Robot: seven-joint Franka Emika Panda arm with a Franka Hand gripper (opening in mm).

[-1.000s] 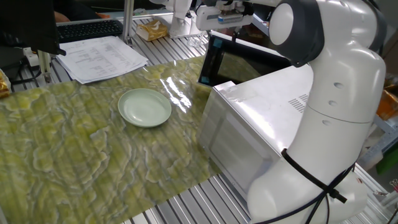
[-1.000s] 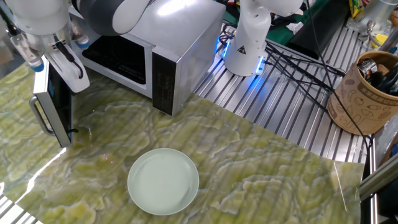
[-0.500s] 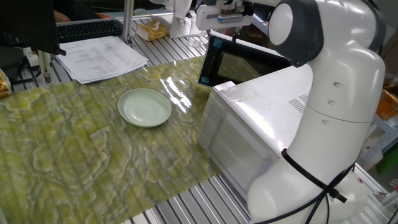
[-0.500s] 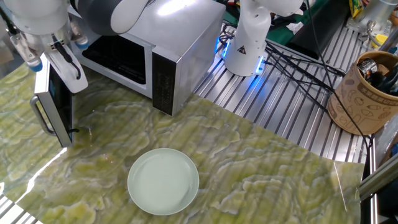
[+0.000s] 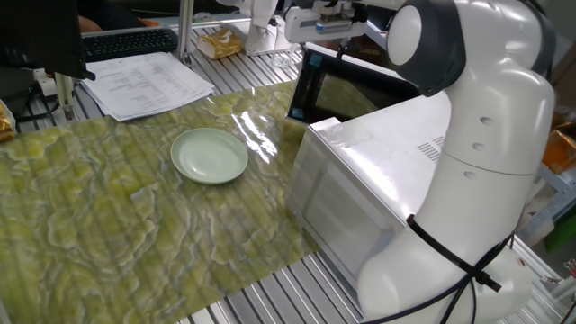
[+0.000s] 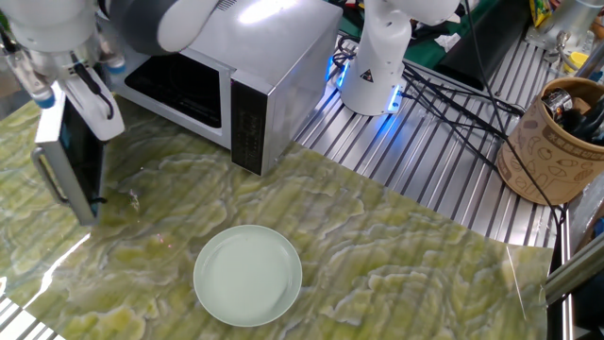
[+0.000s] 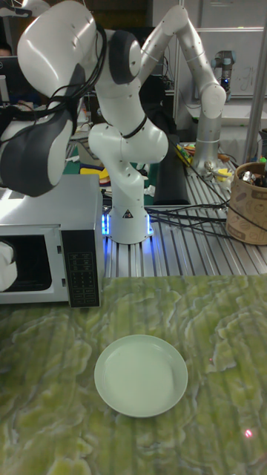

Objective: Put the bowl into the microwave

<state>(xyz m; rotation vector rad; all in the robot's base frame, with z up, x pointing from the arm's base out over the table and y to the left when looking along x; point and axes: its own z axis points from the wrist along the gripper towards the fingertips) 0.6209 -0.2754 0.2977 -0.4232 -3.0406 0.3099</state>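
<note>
The microwave [image 6: 236,85] is sitting at the far left of the bench [image 6: 396,255], and its door [image 6: 71,165] is the thing that is changing: it is swinging wider than half a second ago, its handle edge moving further left in the other fixed view. That is clearing the dark cavity (the opening you are needing for the bowl). The tool [image 6: 66,90] is riding at the door's top edge and travelling with it; you cannot tell from these views whether its fingers are closed on the door or merely pushing it. The bowl [image 6: 247,275] is not moving: it is lying empty on the green mat, near and well apart from the microwave, untouched. So, in my judgement, you are still in the door-opening step.
</note>
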